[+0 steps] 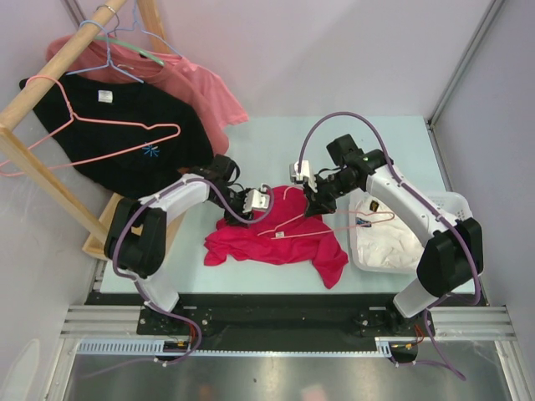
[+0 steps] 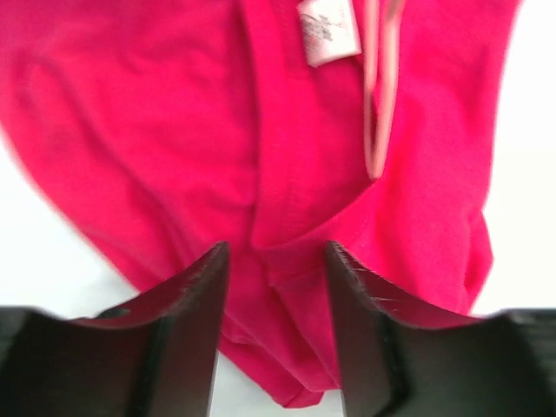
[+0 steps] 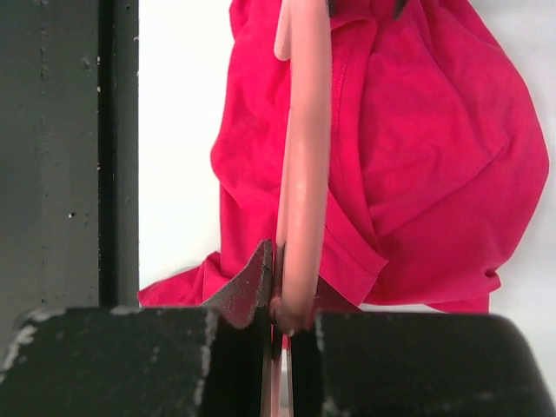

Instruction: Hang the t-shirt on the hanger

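Clamping the hanger [image 3: 304,156] wire, right gripper [image 3: 280,308] holds it left-right across the t-shirt [image 1: 276,246]; left gripper [image 2: 271,295], jaws parted, straddles the collar [image 2: 265,200], nearer.

No readable words. Top of the left wrist view: white neck label [image 2: 328,30] on the t-shirt [image 2: 174,130] shows grey print, too blurred to read. Upper left overhead: black t-shirt [image 1: 100,138], small blue mark [image 1: 150,151], no letters discernible.
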Robot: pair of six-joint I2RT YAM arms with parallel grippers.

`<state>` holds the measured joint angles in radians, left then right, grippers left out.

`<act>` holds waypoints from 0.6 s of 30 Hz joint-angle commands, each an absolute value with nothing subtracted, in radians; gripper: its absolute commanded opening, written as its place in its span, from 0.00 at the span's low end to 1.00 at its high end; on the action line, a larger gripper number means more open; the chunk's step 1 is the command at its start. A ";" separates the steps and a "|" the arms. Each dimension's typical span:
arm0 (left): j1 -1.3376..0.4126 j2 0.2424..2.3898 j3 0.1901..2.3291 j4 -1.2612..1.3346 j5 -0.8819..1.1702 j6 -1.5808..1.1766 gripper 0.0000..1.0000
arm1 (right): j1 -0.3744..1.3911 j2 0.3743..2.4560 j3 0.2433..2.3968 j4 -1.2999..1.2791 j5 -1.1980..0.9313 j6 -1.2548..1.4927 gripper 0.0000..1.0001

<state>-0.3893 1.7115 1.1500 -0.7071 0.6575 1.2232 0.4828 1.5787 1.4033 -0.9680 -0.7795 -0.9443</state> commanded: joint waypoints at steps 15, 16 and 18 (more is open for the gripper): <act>-0.383 1.666 1.171 -0.965 0.718 1.404 0.00 | 0.489 1.594 1.428 -0.951 -0.856 -0.911 0.00; -0.383 1.649 1.158 -0.960 0.719 1.402 0.00 | 0.489 1.598 1.427 -0.948 -0.859 -0.902 0.00; -0.383 1.643 1.154 -0.947 0.716 1.388 0.02 | 0.492 1.606 1.425 -0.934 -0.873 -0.879 0.00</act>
<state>-0.3893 1.7149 1.1679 -0.9558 0.6662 1.3708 0.4831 1.5860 1.4113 -0.9649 -0.8211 -0.9165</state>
